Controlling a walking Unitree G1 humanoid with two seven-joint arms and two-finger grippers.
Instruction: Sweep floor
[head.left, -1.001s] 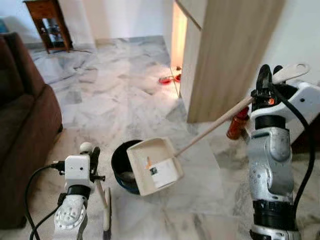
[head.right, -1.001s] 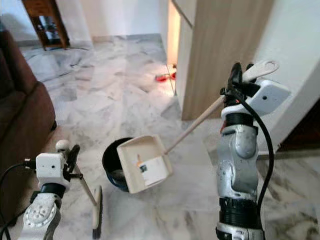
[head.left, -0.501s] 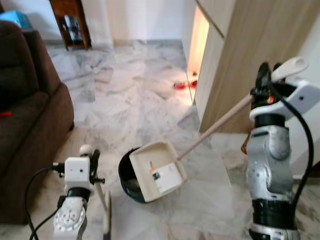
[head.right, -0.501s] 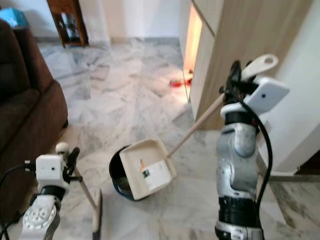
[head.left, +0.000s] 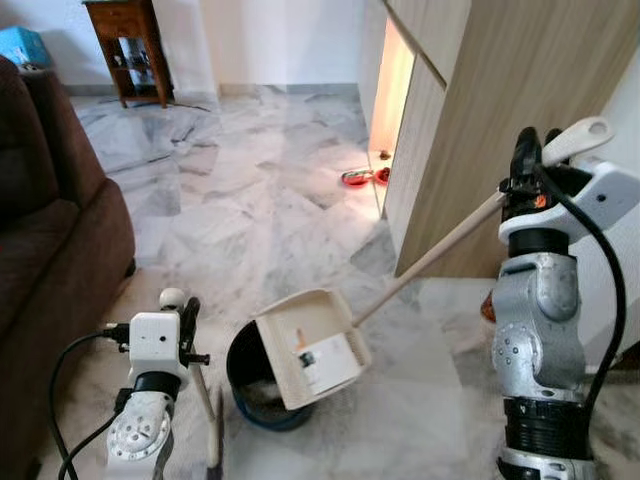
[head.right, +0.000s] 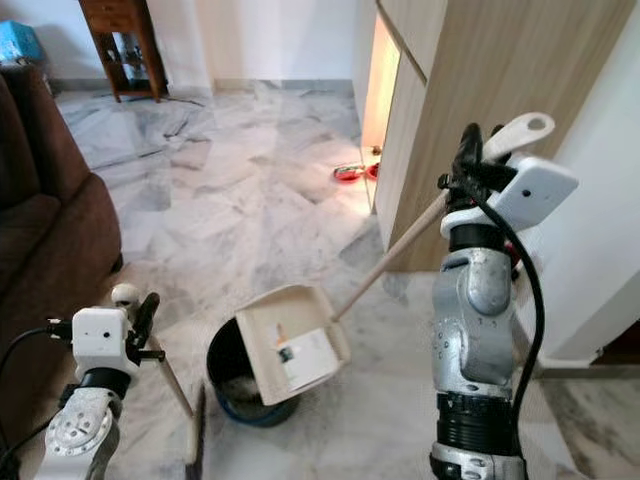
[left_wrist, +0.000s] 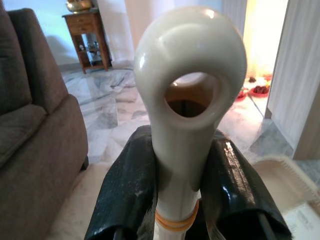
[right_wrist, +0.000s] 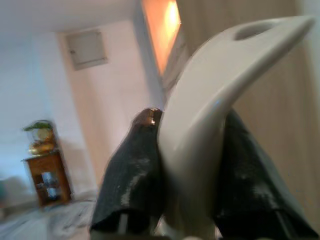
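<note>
The right gripper (head.left: 527, 165) is clenched on the top end of the dustpan (head.left: 308, 345) handle, raised at the right beside the wooden cabinet (head.left: 490, 110). From there the long handle slopes down and left to the pan, which is tilted over the dark bin (head.left: 255, 385) on the near floor, its mouth facing down into the bin; I judge this to be the emptying step. The left gripper (head.left: 185, 325), low at the near left, grasps the broom (head.left: 211, 425) by the looped tip of its handle (the wrist view shows both fingers (left_wrist: 127, 195) pressed against the pale plastic), and the brush head rests on the marble floor (head.left: 250, 200) just left of the bin.

Both tools look light, stiff and smooth, so they may twist in the grip. Held at the very end, the pan is hard to steer; a grasp lower on the handle would likely give better control. A brown sofa (head.left: 50, 230) stands at the left.
</note>
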